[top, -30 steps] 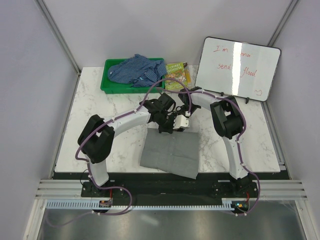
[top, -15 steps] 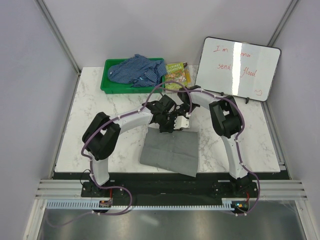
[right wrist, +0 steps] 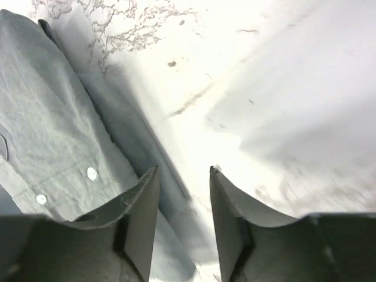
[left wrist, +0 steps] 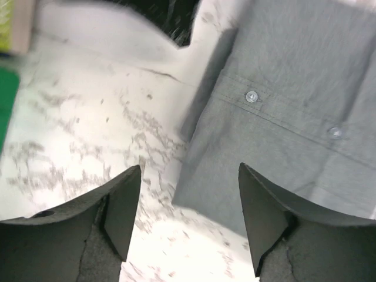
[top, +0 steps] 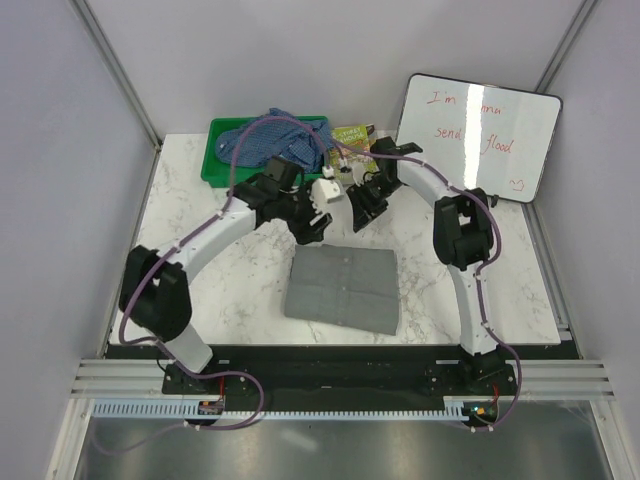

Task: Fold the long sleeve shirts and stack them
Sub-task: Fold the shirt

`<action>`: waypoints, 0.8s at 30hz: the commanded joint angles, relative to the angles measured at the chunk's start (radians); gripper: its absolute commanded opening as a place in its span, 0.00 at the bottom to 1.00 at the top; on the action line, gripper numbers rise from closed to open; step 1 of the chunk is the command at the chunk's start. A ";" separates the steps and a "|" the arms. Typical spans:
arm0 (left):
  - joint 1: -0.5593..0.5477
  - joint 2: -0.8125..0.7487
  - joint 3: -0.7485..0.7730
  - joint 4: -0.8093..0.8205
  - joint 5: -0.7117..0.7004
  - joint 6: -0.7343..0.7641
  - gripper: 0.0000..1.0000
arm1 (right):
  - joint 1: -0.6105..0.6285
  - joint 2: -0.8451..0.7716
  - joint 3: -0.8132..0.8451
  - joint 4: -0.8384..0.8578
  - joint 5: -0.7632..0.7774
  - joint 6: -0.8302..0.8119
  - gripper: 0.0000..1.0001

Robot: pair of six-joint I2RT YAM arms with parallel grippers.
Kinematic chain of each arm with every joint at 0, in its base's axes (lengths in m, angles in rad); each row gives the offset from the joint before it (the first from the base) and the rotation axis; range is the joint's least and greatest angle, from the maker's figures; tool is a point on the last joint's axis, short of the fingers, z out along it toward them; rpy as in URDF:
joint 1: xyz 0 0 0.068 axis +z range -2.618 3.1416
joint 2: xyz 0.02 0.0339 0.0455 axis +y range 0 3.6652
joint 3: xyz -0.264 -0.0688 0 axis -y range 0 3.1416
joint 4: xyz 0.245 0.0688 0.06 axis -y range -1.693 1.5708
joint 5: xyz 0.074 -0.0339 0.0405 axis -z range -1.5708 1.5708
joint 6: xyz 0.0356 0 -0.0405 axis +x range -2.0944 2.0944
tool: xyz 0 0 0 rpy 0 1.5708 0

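Note:
The grey long sleeve shirt (top: 342, 290) lies folded in a flat rectangle on the marble table in front of the arms, button placket up (left wrist: 294, 111) (right wrist: 53, 129). The blue checked shirt (top: 272, 140) sits crumpled in the green tray (top: 214, 168) at the back. My left gripper (top: 312, 228) (left wrist: 189, 170) hovers open just beyond the grey shirt's far left corner, nothing between its fingers. My right gripper (top: 361, 214) (right wrist: 184, 171) is open above the far right edge of the grey shirt, also holding nothing.
A yellow-green booklet (top: 352, 142) lies beside the tray. A whiteboard (top: 476, 135) with red writing leans at the back right. Cage walls close in on both sides of the table.
Both grippers have opened and let go of the grey shirt's far edge, then pulled up and back toward the tray. The shirt now lies flat.

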 commanded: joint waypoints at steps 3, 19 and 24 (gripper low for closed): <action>0.169 -0.088 -0.071 -0.048 0.198 -0.430 0.75 | -0.015 -0.226 -0.012 0.000 0.065 -0.025 0.52; 0.297 0.130 -0.154 0.051 0.339 -0.683 0.73 | -0.061 -0.335 -0.454 0.089 0.102 -0.091 0.66; 0.301 0.196 -0.142 0.070 0.362 -0.697 0.63 | -0.069 -0.292 -0.472 0.116 0.116 -0.086 0.59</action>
